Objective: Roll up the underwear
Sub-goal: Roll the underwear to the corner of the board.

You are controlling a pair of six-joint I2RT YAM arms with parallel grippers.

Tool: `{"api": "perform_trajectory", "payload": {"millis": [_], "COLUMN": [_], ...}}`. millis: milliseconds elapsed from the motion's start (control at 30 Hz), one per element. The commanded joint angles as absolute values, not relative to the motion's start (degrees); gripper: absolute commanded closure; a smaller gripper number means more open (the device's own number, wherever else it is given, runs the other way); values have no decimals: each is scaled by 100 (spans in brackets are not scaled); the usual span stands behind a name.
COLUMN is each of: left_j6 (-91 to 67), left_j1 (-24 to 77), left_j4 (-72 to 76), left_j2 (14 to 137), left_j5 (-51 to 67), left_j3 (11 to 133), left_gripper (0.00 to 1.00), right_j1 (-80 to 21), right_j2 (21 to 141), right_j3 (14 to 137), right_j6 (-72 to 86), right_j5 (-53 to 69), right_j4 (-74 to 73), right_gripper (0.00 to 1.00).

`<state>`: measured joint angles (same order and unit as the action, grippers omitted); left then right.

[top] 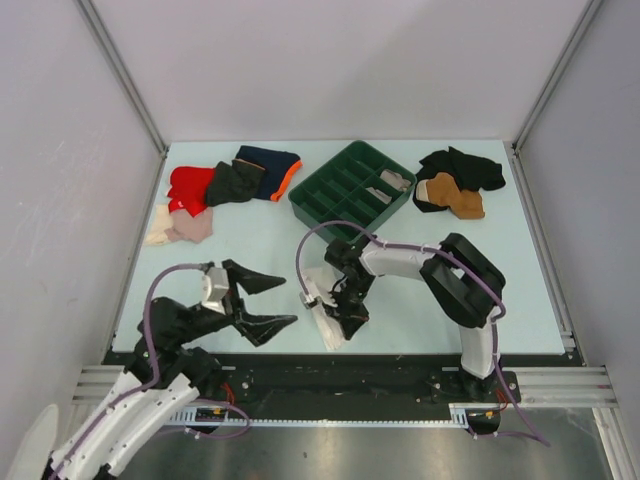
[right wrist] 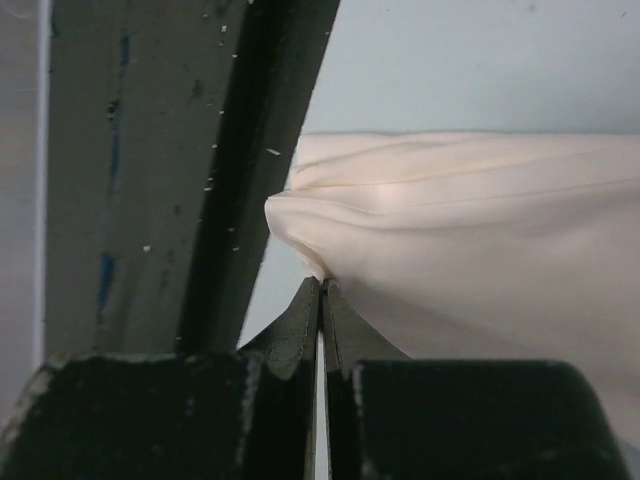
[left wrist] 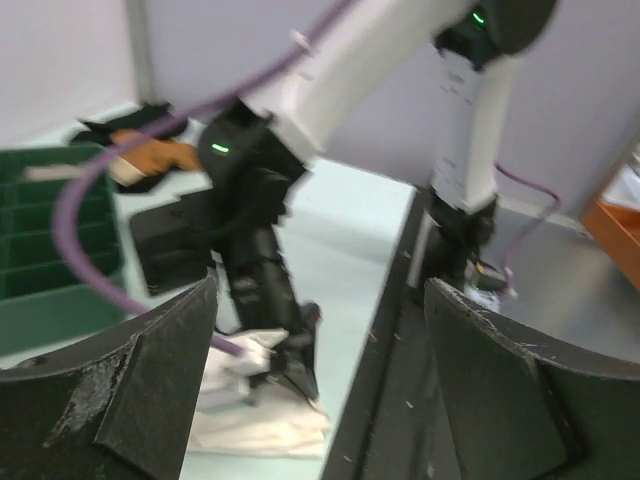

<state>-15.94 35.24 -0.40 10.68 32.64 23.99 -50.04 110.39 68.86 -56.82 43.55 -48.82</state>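
We see one pale blue bench (top: pixel 260 260) with two robot arms at its 6 o'clock edge. The bottom of the left arm is cut off by the edge of the top view.

One green tray (top: pixel 330 195) with many little boxes sits near 12 o'clock. We cannot make out the small pale things lying inside it.

At 10 o'clock lie about five cloths in a heap: a navy one with an orange edge (top: pixel 270 165), a red one (top: pixel 188 186), a dark one (top: pixel 232 183) and two pale pinkish ones (top: pixel 180 228). Where one ends and the next begins is hard to see. At 2 o'clock is a black cloth (top: pixel 462 168) with a tan-brown cloth (top: pixel 448 192) on it.

There is one white underwear (top: pixel 326 318). It lies at 6 o'clock, close to the near edge of the bench, and the right arm covers part of it.

The right fingers (right wrist: pixel 321 300) are squeezed tight together. They pinch a bunched fold at the edge of the underwear (right wrist: pixel 470 230), and the rest of the cloth spreads away from the tips.

The left fingers (top: pixel 272 302) are spread wide apart and hold nothing. They sit just to the 9 o'clock side of the underwear, not touching it. In the left wrist view the underwear (left wrist: pixel 262 420) shows in the gap between the two left fingers (left wrist: pixel 150 390), farther off, and the picture is blurry.
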Motion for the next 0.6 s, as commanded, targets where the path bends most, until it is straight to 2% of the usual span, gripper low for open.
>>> {"api": "perform_trajectory", "payload": {"millis": [0, 67, 200, 367, 567], "left_j6": [-1135, -994, -371, -132, 535], "left_j1": [4592, 5095, 6841, 7532, 7989], "left_j4": [-149, -377, -484, -36, 1238], "left_j2": [1712, 2274, 3180, 4244, 5334], "left_j5": [3113, 2527, 1137, 300, -544], "left_j3": [2645, 2812, 3041, 2699, 2206], "left_gripper": [12, 12, 9, 10, 10], "right_j1": [-4589, -4422, -4149, -4017, -4008], "right_j2": [11495, 11706, 11926, 12172, 12261], "right_j3": [7391, 7566, 7752, 7971, 8033], "right_j6": [-5730, -5766, -5696, -5704, -5739], "right_j5": [5018, 5193, 5291, 5440, 5423], "right_j4": [-6274, -6547, -6680, -6873, -6943], "right_gripper": [100, 100, 100, 100, 100]}}
